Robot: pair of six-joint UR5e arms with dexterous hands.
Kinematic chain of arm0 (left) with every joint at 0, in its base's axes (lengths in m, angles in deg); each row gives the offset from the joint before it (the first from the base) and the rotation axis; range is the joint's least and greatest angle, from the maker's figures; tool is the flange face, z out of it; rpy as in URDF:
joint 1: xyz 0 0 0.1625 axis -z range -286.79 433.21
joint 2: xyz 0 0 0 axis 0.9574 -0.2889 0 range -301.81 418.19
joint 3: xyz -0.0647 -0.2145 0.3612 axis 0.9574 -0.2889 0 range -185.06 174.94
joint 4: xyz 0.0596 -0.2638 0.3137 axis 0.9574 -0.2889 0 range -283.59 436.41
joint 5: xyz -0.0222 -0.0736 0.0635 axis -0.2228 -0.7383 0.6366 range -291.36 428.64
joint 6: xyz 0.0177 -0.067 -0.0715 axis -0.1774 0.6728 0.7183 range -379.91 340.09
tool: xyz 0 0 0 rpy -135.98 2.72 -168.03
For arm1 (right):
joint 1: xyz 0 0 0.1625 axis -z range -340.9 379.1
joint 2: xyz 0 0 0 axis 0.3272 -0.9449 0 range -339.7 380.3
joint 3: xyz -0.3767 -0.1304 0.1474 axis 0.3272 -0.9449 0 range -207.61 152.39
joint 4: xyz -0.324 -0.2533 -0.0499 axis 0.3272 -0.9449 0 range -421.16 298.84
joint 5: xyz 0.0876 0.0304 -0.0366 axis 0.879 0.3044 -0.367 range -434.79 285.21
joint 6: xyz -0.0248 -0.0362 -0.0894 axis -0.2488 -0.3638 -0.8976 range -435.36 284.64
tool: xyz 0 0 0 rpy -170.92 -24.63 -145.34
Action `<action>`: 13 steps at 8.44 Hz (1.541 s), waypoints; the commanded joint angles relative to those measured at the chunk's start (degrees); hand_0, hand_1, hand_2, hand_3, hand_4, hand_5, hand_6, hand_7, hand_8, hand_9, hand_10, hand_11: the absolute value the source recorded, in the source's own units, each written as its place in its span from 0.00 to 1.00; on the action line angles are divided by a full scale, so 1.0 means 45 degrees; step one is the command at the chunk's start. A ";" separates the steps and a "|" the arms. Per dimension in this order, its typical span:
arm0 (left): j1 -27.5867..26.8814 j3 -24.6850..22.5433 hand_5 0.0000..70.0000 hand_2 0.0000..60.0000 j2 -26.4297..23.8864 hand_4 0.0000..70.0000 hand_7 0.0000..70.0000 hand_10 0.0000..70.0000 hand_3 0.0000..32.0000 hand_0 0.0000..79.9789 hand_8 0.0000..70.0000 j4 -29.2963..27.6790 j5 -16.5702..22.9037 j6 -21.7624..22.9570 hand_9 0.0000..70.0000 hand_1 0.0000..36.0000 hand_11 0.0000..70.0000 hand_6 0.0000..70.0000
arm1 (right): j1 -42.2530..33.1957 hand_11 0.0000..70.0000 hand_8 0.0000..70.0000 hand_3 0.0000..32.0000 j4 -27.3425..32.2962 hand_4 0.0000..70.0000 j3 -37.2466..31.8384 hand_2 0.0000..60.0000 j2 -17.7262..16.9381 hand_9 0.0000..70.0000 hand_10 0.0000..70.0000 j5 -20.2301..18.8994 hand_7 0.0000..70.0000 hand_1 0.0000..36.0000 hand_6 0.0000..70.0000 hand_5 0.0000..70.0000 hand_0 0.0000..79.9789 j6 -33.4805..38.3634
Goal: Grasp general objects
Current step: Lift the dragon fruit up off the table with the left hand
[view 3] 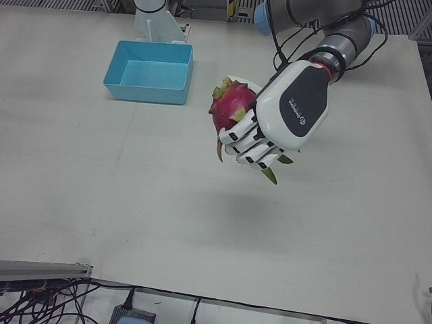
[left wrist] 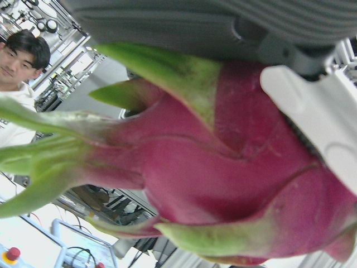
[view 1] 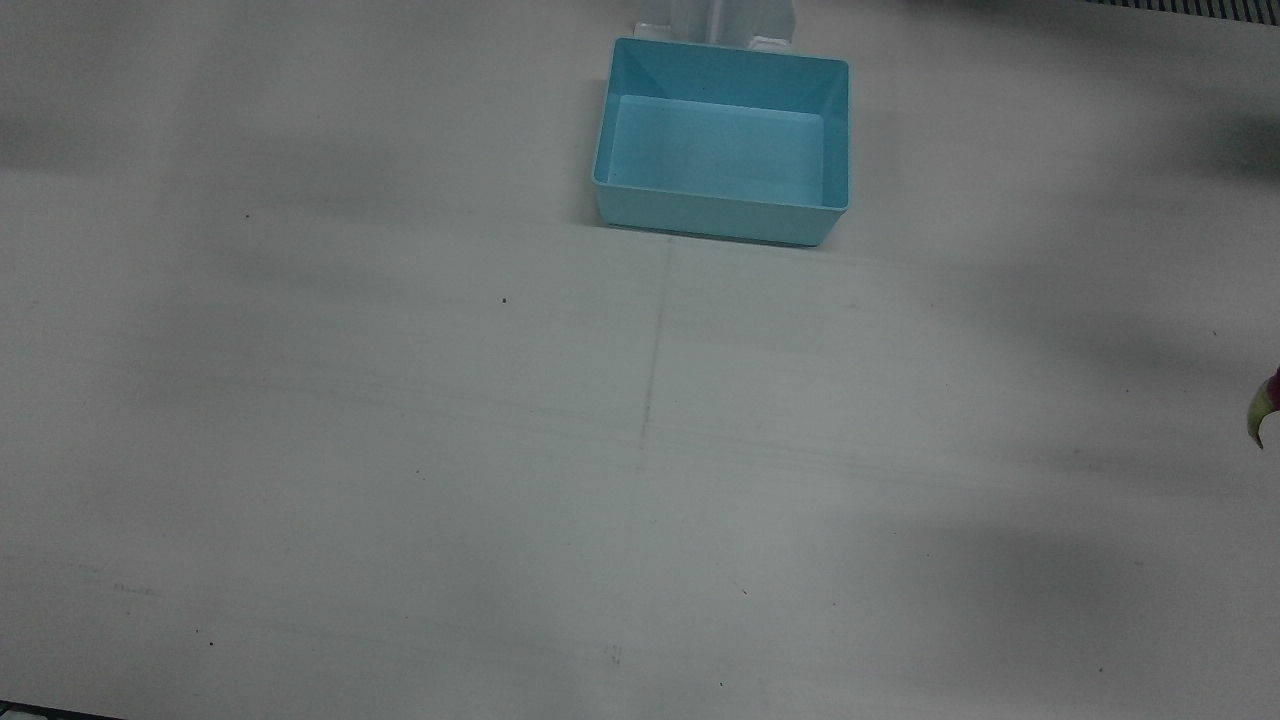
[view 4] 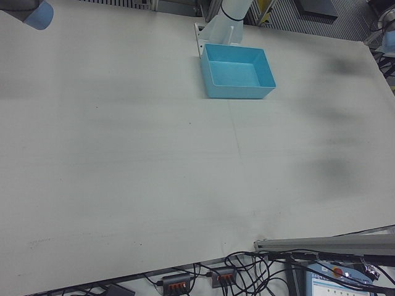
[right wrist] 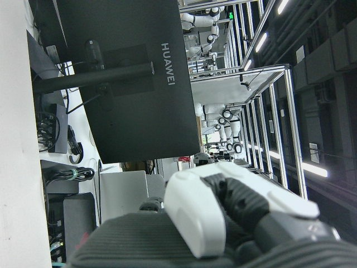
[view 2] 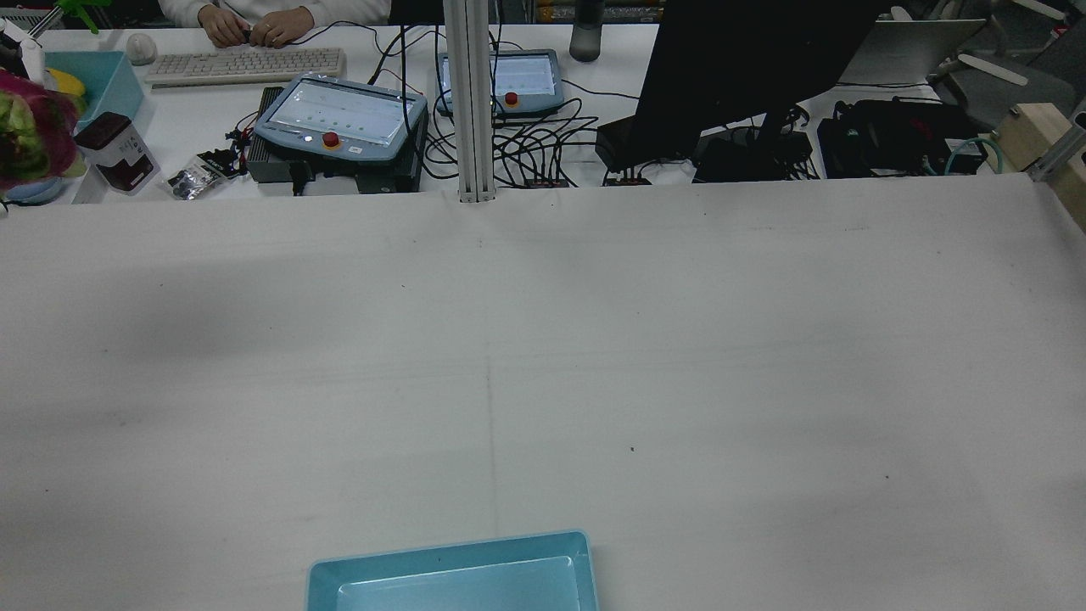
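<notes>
The left hand (view 3: pixel 283 121) grips a dragon fruit (view 3: pixel 231 111) above the white table (view 3: pixel 135 202), a blue bin (view 3: pixel 150 72) at ten o'clock. The right hand (right wrist: pixel 234 215) shows only partly; its fingers are open and hold nothing. A dark monitor (view 2: pixel 747 68) stands beyond the table.

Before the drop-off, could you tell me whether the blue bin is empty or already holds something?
Empty: the blue bin shows only bare floor, and the dragon fruit sits in the left hand above the table.

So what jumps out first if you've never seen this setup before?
Probably the bright pink dragon fruit with green-tipped scales, gripped in the robot's white left hand and held up above the pale table. Next comes the light blue bin, with nothing in it, sitting at the robot's edge of the table by a pedestal. The rest of the tabletop is bare.
</notes>
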 commanded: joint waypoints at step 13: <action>-0.5395 -0.3210 1.00 1.00 0.0002 0.57 1.00 0.46 0.00 0.80 0.48 0.0208 0.0620 0.2133 0.70 0.95 0.69 0.63 | 0.0000 0.00 0.00 0.00 0.0000 0.00 0.0005 0.00 0.0000 0.00 0.00 -0.0005 0.00 0.00 0.00 0.00 0.00 0.0000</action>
